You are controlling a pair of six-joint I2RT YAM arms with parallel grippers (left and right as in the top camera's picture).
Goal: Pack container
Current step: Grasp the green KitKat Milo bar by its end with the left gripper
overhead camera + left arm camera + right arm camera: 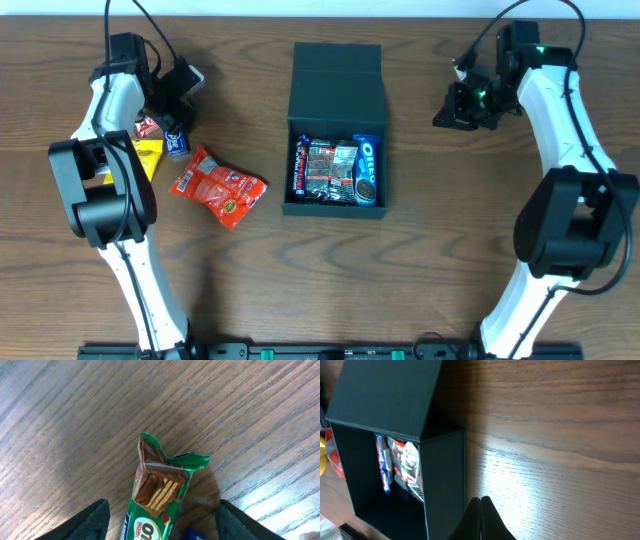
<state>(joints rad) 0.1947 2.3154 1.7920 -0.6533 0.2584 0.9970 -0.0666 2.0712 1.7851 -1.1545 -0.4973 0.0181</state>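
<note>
Step in hand, my read: L hand (pixel 162 510) set to pick green bar (pixel 160 485) off worktop (pixel 75 420), for the box (pixel 336 209).

To do it well:
- Keep bar centred btwn fingers (pixel 90 522). It lies lengthwise down the gap, crimped end pointing away from wrist cam.
- Pinch across narrow width, on the body, not the flared crimp. Wrapper prob. slick.
- Go low enough for pads to get a full bite w/o scraping the wood.
- Blue packet (pixel 194 535) shows just beside bar at frame bottom. Risk of catching both.
- Lift straight up before carrying over.

L hand: jaws wide apart, one finger each side of bar, gap visible both sides, no contact seen. Holds nothing.

R hand (pixel 481 515): fingers pressed together, empty, over bare wood off to box's right, apart from it.

Box: centre of worktop, lid flap (pixel 336 80) open, laid back to far side. Already inside: Oreo pack (pixel 367 170) + a few others, side by side. Loose on left of box: red pack (pixel 215 185), yellow pack (pixel 148 158).
</note>
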